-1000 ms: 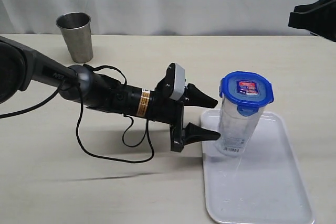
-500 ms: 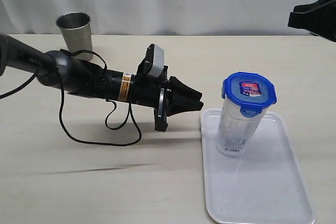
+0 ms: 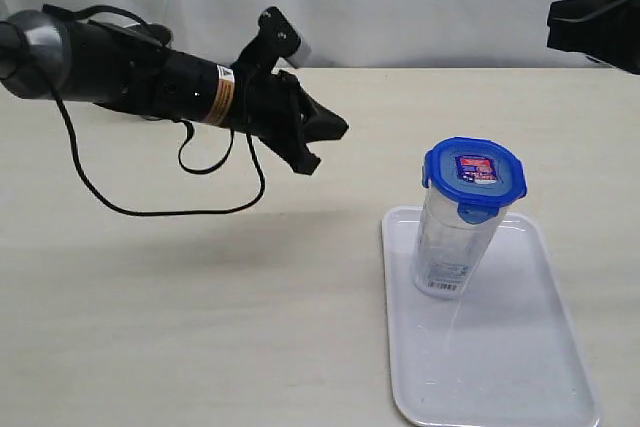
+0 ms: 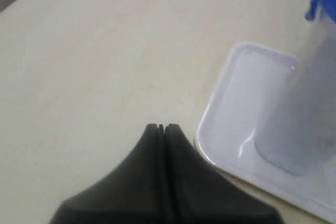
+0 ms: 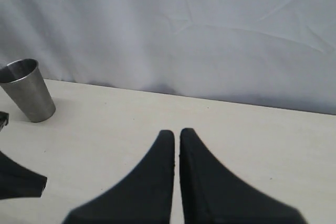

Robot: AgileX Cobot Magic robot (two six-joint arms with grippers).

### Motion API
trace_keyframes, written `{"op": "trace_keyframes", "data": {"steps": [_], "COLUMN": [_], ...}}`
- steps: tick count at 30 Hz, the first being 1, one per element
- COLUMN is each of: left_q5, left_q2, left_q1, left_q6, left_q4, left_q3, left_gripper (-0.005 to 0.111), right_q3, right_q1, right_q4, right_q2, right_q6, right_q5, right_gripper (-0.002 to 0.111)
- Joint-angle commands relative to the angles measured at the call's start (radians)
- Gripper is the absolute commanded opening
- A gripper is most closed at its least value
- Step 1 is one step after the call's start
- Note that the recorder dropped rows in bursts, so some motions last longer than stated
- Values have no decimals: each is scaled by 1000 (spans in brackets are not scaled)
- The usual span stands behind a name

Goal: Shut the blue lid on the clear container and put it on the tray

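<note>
Left hand (image 4: 161, 127) pressed fully shut, empty, raised above the tabletop (image 3: 180, 307), apart from the tray (image 3: 520, 367). Right hand (image 5: 177, 131) closed on nothing too, only its dark edge visible at the exterior view's upper right. Clear container (image 3: 452, 237) upright on the tray, blue lid (image 3: 473, 174) seated on top. Left wrist view: just a tray corner, the container's blurred wall, a sliver of blue. Steel cup (image 5: 27, 90) clearly visible only from the right wrist.

Ahead of the left pincer (image 4: 160, 128): 1 small blue snap-flap lid (image 3: 473, 169), 1 tall clear plastic container (image 3: 450, 247), 1 flat white rectangular tray (image 3: 520, 367). Beyond the right pincer (image 5: 177, 135): 1 steel cup (image 5: 27, 90). 2 pincers, 1 bench (image 3: 200, 297).
</note>
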Motion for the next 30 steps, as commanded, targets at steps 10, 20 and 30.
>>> {"op": "trace_keyframes", "data": {"steps": [10, 20, 30], "left_q5": [444, 567, 538], "left_q2": [-266, -625, -804], "left_q1": [0, 0, 0], "left_q6": [-237, -237, -237], "left_q4": [6, -29, -56], "left_q3": [115, 353, 443], "left_gripper": [0, 0, 0], "right_q3": [77, 239, 328], "right_q1": [-5, -5, -5], "right_q4": [2, 267, 277], "right_q2": [-257, -472, -601], "right_q6": [-9, -220, -219], "right_q5": [-51, -109, -162], "right_gripper": [4, 4, 4]}}
